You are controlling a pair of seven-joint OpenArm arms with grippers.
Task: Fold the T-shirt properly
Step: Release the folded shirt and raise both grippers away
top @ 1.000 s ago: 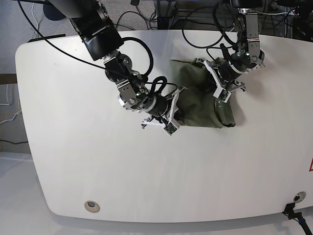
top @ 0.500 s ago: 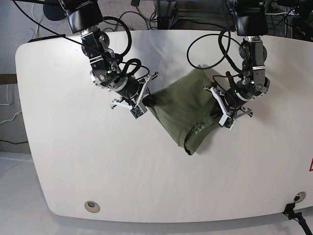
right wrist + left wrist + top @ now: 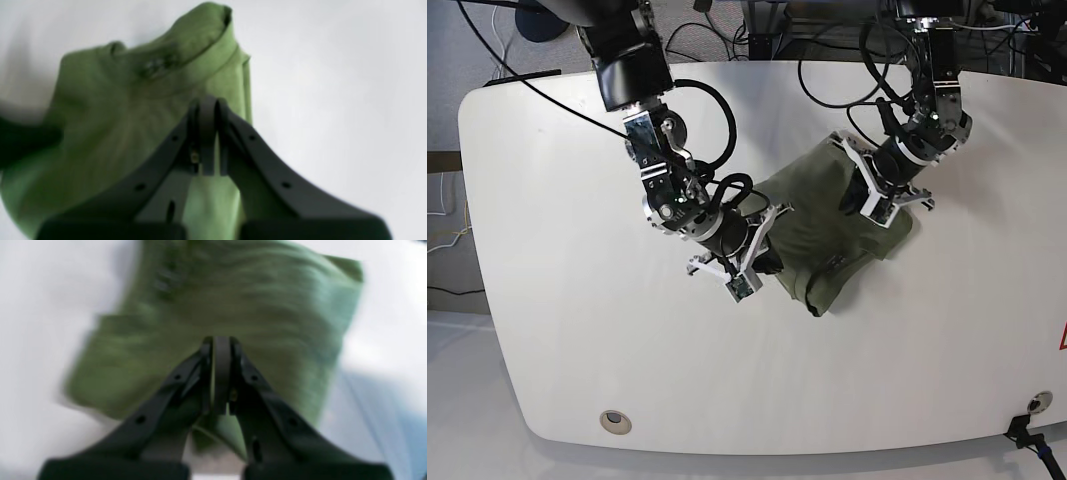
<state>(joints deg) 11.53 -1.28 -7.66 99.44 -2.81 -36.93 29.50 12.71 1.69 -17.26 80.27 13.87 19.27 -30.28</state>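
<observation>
Since half a second ago, both arms are moving empty above the bundled, soft olive-green cotton T-shirt [image 3: 827, 225] lying still on the white oval table [image 3: 577, 330]. Nearest, the right gripper [image 3: 762, 262] is above it, empty, jaws shut. Farther off, the left gripper [image 3: 869, 208] is also shut on nothing above it. Light and limp, the T-shirt probably handles best by hems or corners.
</observation>
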